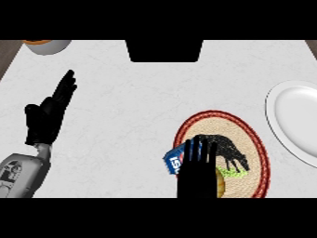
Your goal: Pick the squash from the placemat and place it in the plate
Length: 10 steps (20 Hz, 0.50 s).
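right hand [197,173] flat, fingers straight | over squash [221,182] (axis hidden) | placemat [250,135]

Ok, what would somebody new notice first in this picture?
Probably the round woven placemat with its black horse, lower right, where the right hand hangs over a yellow squash. Next, the big white plate at the right edge, and the left hand open on the left.

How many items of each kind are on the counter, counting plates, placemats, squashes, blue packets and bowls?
Plates: 1, white plate
Placemats: 1, round placemat
Squashes: 1, squash, mostly under the right hand
Blue packets: 1, blue packet
Bowls: 1, bowl, cut off by the top edge
Total: 5
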Available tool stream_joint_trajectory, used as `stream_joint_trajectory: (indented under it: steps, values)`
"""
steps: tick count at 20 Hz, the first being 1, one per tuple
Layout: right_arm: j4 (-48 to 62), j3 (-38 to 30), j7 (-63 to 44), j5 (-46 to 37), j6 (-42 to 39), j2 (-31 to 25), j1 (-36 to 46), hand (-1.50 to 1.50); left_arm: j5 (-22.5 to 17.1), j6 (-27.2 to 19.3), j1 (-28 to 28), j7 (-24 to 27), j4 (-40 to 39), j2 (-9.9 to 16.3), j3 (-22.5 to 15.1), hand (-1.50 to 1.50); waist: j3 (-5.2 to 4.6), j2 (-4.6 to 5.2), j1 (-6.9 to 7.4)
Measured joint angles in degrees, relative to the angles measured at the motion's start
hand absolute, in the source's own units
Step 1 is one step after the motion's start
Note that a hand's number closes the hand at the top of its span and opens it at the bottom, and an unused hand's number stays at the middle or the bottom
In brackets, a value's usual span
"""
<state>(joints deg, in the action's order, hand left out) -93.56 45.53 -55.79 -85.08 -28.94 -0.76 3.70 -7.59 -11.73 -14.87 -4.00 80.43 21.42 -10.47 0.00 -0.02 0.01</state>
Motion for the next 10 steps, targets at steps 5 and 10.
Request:
stream_joint_trajectory:
  steps: [5,10]
  values:
    - [1.5,-2.2,1.0,-0.8,0.9,-0.7,-1.3,-1.50,1.1,1.5,0.1,-1.3,0.7,-0.6,1.4,0.00,0.00,-0.01,-0.05]
    - [1.0,-4.5,3.8,-2.3,1.7,-2.6,-0.6,1.50,2.3,3.4,-0.2,0.1,-1.0,-1.4,3.6,0.00,-0.04,-0.06,-0.09]
